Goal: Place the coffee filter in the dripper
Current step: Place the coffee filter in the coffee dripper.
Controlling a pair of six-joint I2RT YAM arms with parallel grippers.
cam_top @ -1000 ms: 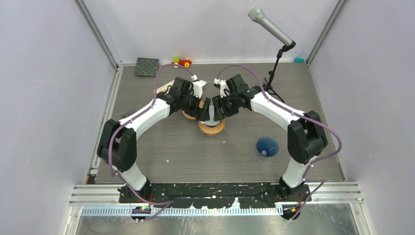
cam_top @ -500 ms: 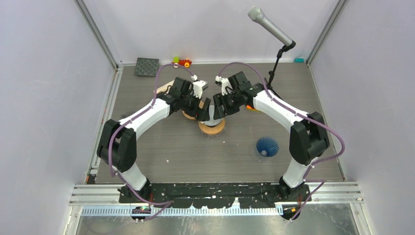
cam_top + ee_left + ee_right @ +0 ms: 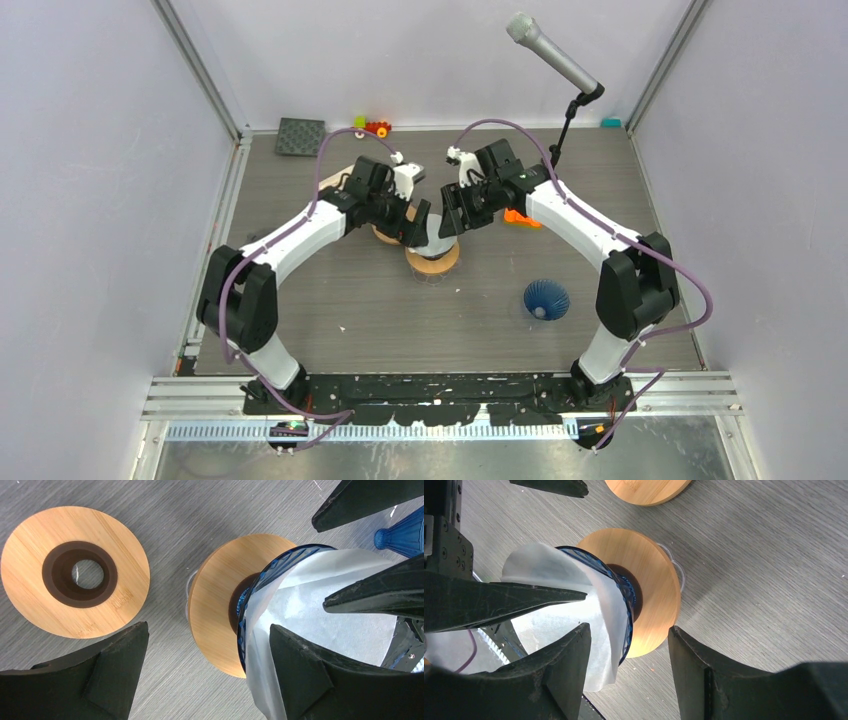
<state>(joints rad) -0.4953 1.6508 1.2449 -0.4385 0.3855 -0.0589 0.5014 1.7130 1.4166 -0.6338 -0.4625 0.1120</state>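
Since the filter already sits inside the dripper, both your tools are spread and grip nothing. Your left tool gapes wide, with one finger close against the paper's side and the other out over bare bench. Your right tool is partly open and straddles the dripper's rim without pinching it. You seem to have them crowded at the cone's mouth to settle the paper against the wall.

The filter is thin, white, faintly translucent paper. Its top edge stands above the rim and curls outward on one side, so it does not look fully seated. The dripper is a ribbed, clear blue cone standing on a round wooden base with a dark collar. A matching disc with a centre hole lies flat nearby, apart from the base. Paper this flimsy will likely lift with any finger that drags on it.
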